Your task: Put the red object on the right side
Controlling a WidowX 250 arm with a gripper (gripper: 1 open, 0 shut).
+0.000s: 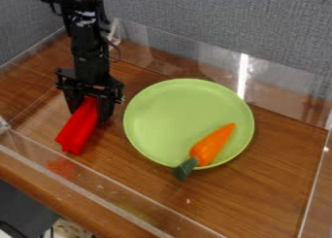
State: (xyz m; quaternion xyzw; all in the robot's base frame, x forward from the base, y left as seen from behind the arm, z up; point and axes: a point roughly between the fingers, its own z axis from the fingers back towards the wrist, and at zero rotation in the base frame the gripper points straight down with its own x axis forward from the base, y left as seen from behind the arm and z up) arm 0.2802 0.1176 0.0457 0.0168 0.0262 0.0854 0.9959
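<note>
The red object (82, 127), a plain elongated red block, hangs tilted left of the green plate (169, 111), its lower end near the wooden table. My black gripper (91, 102) points straight down and is shut on the block's upper end. An orange carrot with a green top (209, 148) lies on the plate's front right part.
Clear plastic walls (195, 48) ring the wooden table (285, 164). A white cable (115, 30) runs behind the arm at the back. Bare wood lies right of the plate.
</note>
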